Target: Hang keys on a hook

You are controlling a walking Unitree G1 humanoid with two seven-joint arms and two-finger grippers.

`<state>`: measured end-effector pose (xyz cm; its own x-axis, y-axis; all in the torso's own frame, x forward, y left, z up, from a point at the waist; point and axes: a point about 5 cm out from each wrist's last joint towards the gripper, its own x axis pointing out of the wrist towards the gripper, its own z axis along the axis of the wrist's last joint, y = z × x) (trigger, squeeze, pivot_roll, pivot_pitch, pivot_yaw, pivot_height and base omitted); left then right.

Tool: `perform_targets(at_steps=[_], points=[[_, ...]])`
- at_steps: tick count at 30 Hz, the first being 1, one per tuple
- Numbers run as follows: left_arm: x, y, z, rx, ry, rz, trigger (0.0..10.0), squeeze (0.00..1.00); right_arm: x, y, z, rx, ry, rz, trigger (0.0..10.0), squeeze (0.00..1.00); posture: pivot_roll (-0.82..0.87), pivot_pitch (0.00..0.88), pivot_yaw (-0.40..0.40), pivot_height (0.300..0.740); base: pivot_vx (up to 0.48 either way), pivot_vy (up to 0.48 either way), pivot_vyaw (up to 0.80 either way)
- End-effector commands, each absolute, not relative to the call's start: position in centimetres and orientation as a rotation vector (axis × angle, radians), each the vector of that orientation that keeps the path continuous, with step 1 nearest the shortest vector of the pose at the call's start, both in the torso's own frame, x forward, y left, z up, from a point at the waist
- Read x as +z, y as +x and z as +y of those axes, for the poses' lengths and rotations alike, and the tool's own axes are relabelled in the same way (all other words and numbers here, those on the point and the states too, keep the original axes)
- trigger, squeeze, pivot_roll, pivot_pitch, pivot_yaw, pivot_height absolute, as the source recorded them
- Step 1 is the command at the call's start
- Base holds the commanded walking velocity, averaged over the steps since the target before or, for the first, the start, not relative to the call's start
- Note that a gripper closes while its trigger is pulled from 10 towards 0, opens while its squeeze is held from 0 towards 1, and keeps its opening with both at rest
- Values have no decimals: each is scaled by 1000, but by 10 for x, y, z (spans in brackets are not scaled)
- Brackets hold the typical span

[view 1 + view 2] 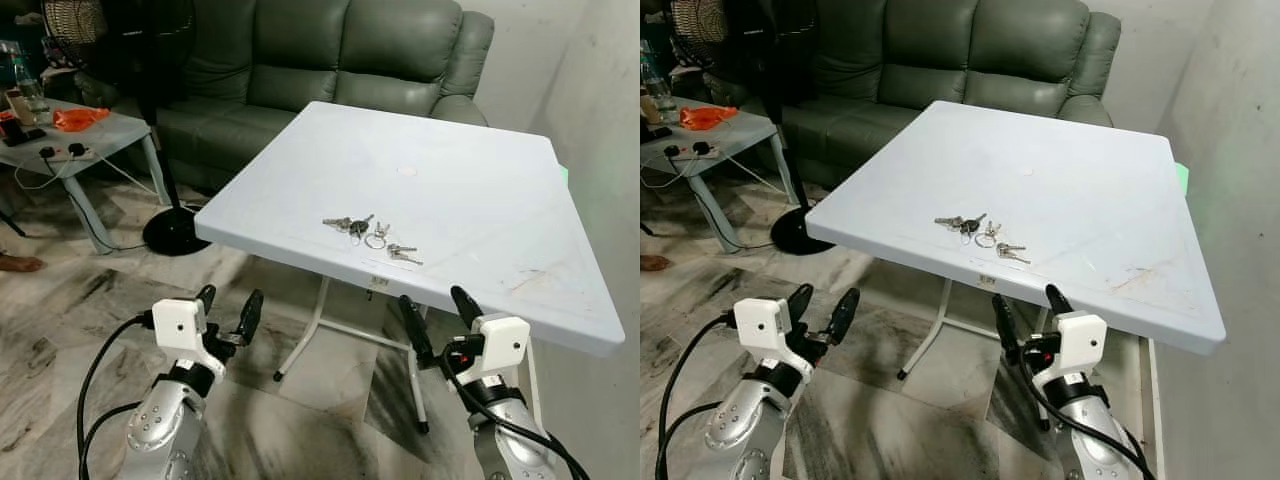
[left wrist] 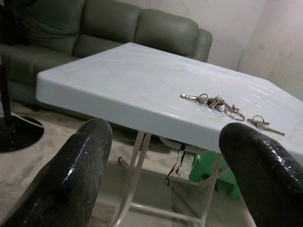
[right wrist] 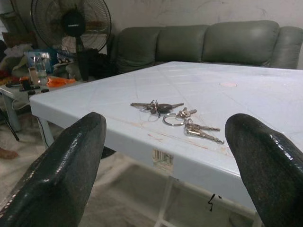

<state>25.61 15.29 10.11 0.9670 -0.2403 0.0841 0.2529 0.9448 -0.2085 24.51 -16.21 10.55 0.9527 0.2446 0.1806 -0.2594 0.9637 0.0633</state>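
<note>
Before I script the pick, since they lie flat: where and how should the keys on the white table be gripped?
Probably at the ring: the keys lie flat and splayed near the front edge of the table, offering little to pinch. The open right gripper, in front of that edge, could come down from above, fingers straddling the ring.

A pale blue folding table (image 1: 480, 190) carries a bunch of keys (image 1: 370, 235) near its front edge.

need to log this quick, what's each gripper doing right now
Left gripper: open, holding nothing.
Right gripper: open, holding nothing; the keys lie on the table.
</note>
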Motion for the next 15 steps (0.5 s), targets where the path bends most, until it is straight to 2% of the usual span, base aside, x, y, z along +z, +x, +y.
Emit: perform_targets(at_steps=[1,4,6,15], points=[[104,256,153,-250,-214,-57,10000,0,109,244,-162,255,83,-178,10000,0,26,0,-45,740,0,0,0],[104,257,152,-255,-223,-53,10000,0,109,243,-162,262,78,-169,10000,0,23,0,-46,740,0,0,0],[103,257,152,-256,-228,-51,10000,0,109,243,-162,262,80,-167,10000,0,23,0,-46,740,244,0,0],[106,260,149,-267,-223,-51,10000,0,109,244,-162,264,77,-163,10000,0,19,0,-44,740,341,0,0]])
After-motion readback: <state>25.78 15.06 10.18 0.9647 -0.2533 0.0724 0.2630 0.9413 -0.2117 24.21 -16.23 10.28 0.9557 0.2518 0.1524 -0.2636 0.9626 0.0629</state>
